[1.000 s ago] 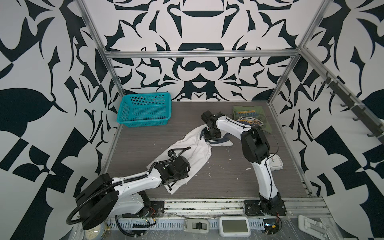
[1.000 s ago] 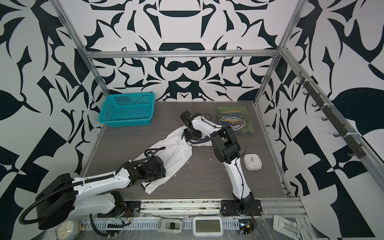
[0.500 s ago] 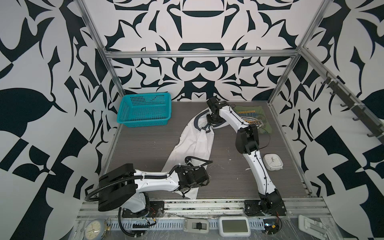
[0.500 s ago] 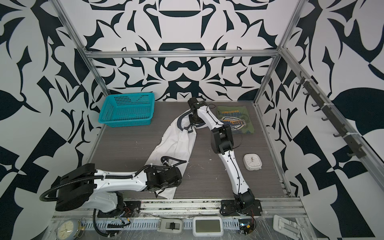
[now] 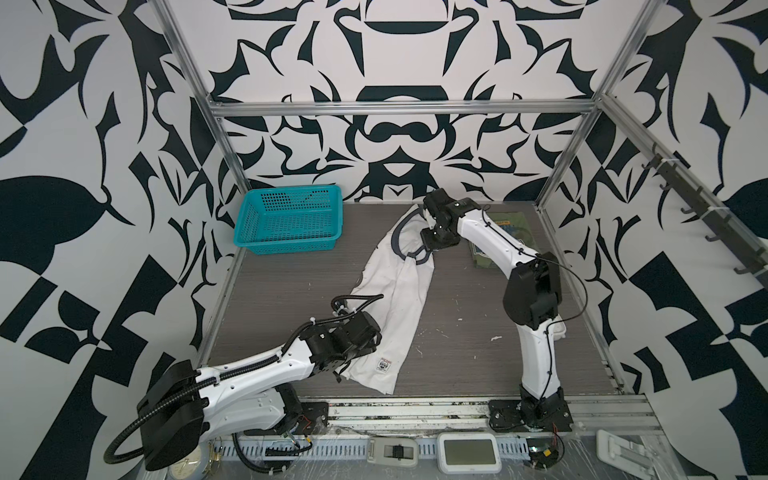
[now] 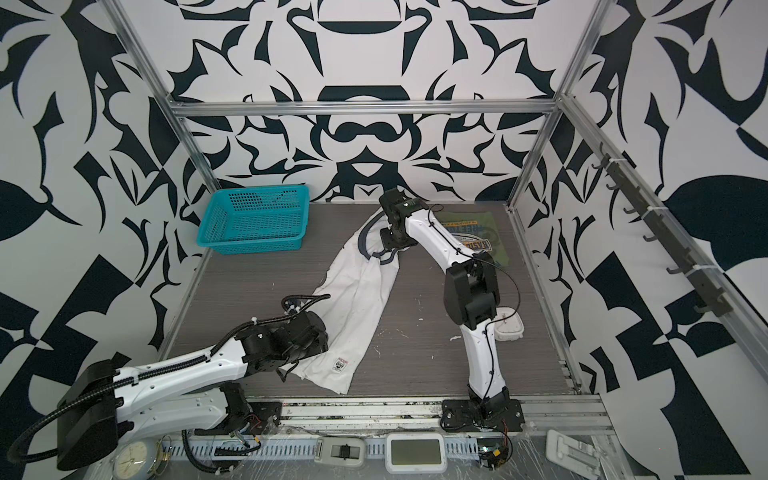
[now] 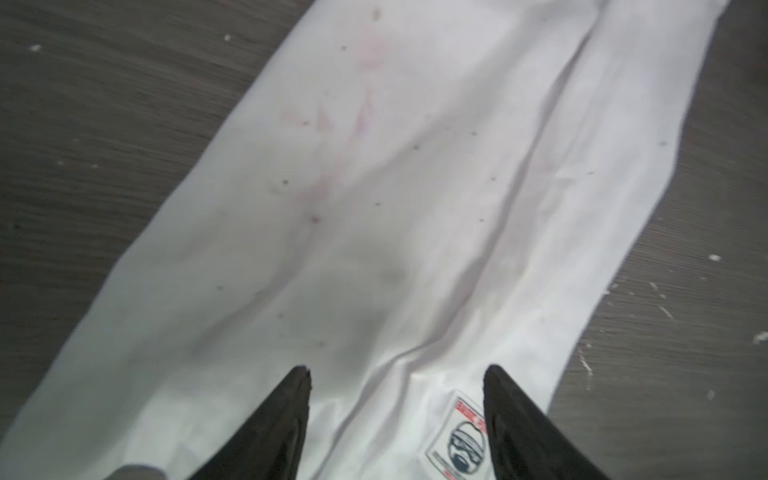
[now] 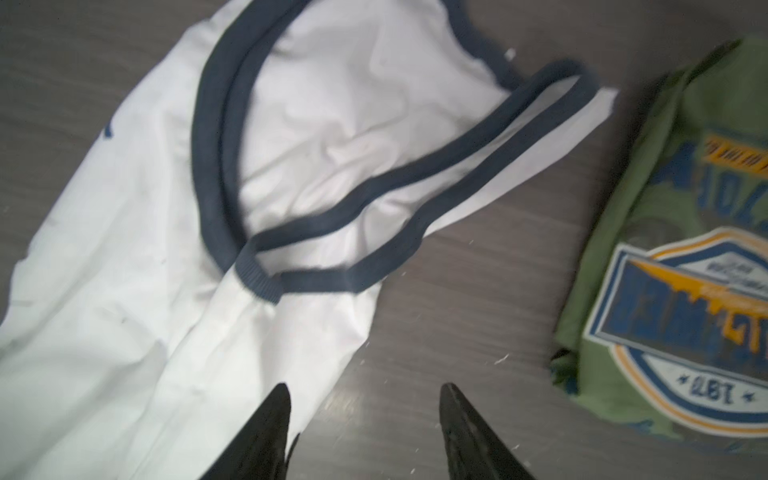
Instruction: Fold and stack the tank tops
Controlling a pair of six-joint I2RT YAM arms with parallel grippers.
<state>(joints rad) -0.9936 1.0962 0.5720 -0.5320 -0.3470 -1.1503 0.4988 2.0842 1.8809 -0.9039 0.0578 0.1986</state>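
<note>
We found both grippers open and holding nothing. The left gripper hung over the hem of the white tank top near the worktop's front edge. The right gripper hung beside its navy-trimmed straps near the back edge. The shirt lay stretched on a slant between those ends, narrowed and creased along its length. The olive tank top lay folded at the back right corner, partly under the right arm.

We judged that a fold made now would set those long creases. A pinch might also catch only the upper layer, so the rest would trail. The arm might drag the olive shirt out of square.

The worktop was dark grey woodgrain flecked with pale crumbs. A teal basket stood at the back left corner, and bold black-and-white patterned walls rose behind an aluminium frame.
</note>
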